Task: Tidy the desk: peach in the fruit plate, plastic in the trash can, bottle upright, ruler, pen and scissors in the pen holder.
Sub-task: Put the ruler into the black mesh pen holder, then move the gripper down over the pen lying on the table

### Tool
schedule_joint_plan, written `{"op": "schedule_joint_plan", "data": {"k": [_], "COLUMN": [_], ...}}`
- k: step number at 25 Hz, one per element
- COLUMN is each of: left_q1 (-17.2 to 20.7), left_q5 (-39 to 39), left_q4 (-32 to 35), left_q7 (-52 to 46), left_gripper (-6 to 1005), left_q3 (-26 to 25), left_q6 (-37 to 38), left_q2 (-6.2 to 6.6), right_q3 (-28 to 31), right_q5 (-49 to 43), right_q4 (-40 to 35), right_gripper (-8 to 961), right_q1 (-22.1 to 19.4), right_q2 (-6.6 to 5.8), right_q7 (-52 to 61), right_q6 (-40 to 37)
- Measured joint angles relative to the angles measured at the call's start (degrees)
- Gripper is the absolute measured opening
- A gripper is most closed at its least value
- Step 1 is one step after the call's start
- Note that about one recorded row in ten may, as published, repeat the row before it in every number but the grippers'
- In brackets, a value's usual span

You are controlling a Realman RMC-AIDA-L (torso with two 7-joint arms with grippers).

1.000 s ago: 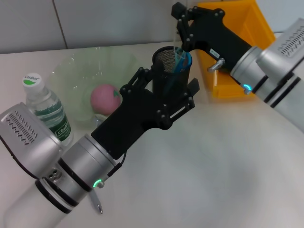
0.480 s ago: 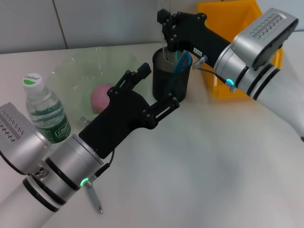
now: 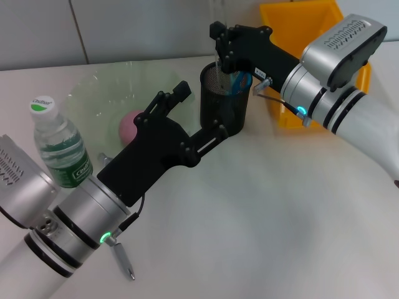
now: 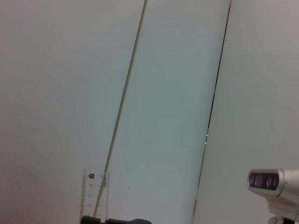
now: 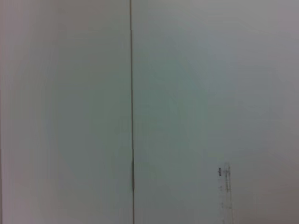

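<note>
Both grippers at the pen holder near the tabletop's far edge.
Right gripper (image 3: 219, 45) pinches a clear ruler (image 3: 217, 18) upright over the pen holder (image 3: 224, 99); left gripper (image 3: 198, 115) spread wide just beside it; peach (image 3: 129, 124) in the fruit plate (image 3: 106, 93), bottle (image 3: 57, 149) upright.

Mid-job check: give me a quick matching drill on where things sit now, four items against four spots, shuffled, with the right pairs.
Items:
1. peach
2. bottle
3. scissors
4. trash can

Spots:
A. in the black mesh pen holder
B. standing upright at the table's left side
C. in the clear fruit plate
D. at the back right, behind the right arm

Pairs: 1-C, 2-B, 3-A, 4-D
</note>
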Motion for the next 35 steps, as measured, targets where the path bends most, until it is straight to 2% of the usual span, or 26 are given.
{"op": "schedule_joint_plan", "data": {"k": [15,21,24,29,32,34,35], "left_q1": [0.31,0.62,0.71,0.81,0.85,0.89,0.89], "left_q5": [-0.01,-0.01,0.03,1.55,2.53,5.97,5.97], "left_q4": [-0.25,-0.35,-0.43,-0.53,-0.53,-0.53,-0.53], "left_q7": [-0.44,-0.44,-0.44,-1.39,-2.48,-5.06,-5.06], "left_gripper": [864,864,864,864,864,864,864], "left_q3": [0.07,0.00,-0.01,-0.32,-0.71,-1.96,-1.96], "left_q6": [0.34,0.89,1.09,1.12,1.12,1.15,1.15], "left_q2": [0.00,0.00,0.06,0.16,0.38,0.96,0.96], "right_q3": [-0.24,-0.58,-0.74,-1.22,-2.44,-6.13,-6.13], "right_q5": [-0.39,-0.48,-0.60,-0.97,-1.84,-2.98,-2.98], "right_q4": [-0.03,-0.57,-0.94,-2.32,-4.73,-10.73,-10.73], "right_gripper": [20,204,409,643,719,770,770], "right_q1": [-0.25,-1.18,-1.86,-3.58,-5.52,-9.90,-9.90], "right_q2": [-0.01,-0.21,-0.36,-0.54,-0.59,-0.66,-0.66], "right_q7": [4.08,6.86,8.33,12.12,15.98,24.14,24.14], "right_q6": [2.11,0.80,-0.66,-4.09,-8.21,-15.52,-15.52]}}
